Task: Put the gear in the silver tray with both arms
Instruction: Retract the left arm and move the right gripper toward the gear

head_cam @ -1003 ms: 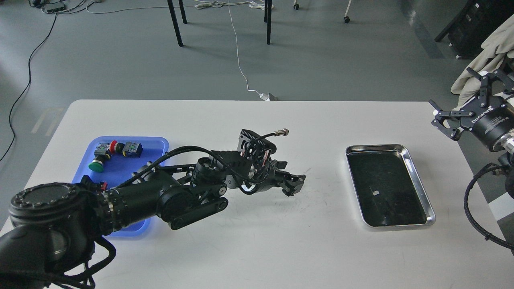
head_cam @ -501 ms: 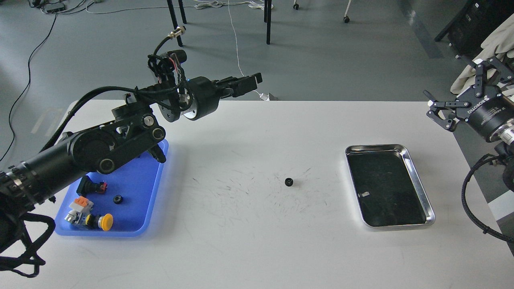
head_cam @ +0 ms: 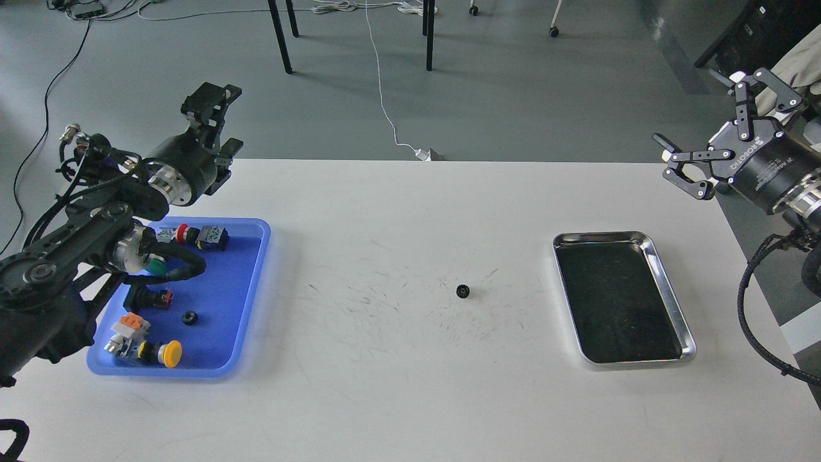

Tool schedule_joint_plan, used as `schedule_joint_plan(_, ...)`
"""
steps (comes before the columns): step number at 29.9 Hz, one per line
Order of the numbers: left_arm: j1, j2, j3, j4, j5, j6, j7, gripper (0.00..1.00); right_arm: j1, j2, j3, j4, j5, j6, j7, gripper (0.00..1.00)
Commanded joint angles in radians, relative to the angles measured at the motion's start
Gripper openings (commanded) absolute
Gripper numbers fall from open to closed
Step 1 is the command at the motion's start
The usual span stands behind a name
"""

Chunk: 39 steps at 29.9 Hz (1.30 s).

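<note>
Our right tool (head_cam: 712,122) hangs with its fingers spread wide and empty past the far right corner of the tabletop (head_cam: 385,385), and the silver tray (head_cam: 660,256) lies below and just left of it, bare inside. The small black gear (head_cam: 463,291) sits alone on the tabletop well to the left of that tool and left of the tray, nothing between them. Our left tool (head_cam: 215,119) hovers beyond the far edge, its fingers widely parted and empty; the blue tray (head_cam: 253,282) of switches and buttons lies just below it, and the gear lies far to its right.
</note>
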<state>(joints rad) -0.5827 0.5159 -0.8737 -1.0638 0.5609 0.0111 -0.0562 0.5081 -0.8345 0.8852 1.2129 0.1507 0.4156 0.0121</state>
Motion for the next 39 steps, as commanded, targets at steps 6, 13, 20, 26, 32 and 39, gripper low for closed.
schedule_joint_plan(6, 0.060, 0.036, -0.103, 0.018, -0.225, -0.011, -0.017, 0.98, -0.008, -0.001, 0.003, -0.001, 0.001, 0.002, 0.000, 0.99)
schedule_joint_plan(13, 0.083, 0.102, -0.102, 0.018, -0.236, -0.063, -0.019, 0.98, 0.000, 0.000, -0.009, 0.011, -0.035, 0.003, 0.000, 0.99)
schedule_joint_plan(20, 0.087, 0.105, -0.103, 0.016, -0.242, -0.059, -0.020, 0.98, 0.139, -0.008, -0.193, 0.091, -0.343, -0.055, -0.030, 0.99)
schedule_joint_plan(26, 0.087, 0.105, -0.106, 0.018, -0.242, -0.057, -0.022, 0.98, 0.436, -0.011, -0.576, 0.126, -0.554, -0.078, -0.055, 0.99)
schedule_joint_plan(32, 0.087, 0.105, -0.108, 0.018, -0.242, -0.056, -0.039, 0.98, 0.737, 0.076, -0.969, 0.131, -0.726, -0.078, -0.115, 0.99)
schedule_joint_plan(39, 0.087, 0.107, -0.108, 0.018, -0.242, -0.054, -0.045, 0.98, 0.923, 0.287, -1.272, 0.100, -0.826, -0.078, -0.123, 0.98)
